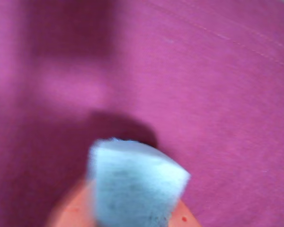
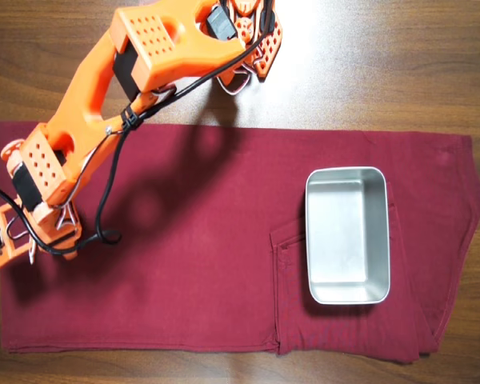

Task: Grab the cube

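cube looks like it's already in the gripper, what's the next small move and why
Probably a slow lift, keeping the grip closed. In the wrist view the cube fills the lower frame right at an orange finger, with its shadow on the cloth behind it, so it seems held just off the surface. The overhead view doesn't show the cube; the metal tray sits empty.

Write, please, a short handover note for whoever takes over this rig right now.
Pincer: appears shut on the cube; orange shows on either side of it in the blurred wrist view.
Cube: seems raised above the red cloth, shadow beneath; not visible in the overhead view.
Metal tray: empty, on the cloth's right side in the overhead view.
Done: grab, apparently.
Left: confirm the grip.
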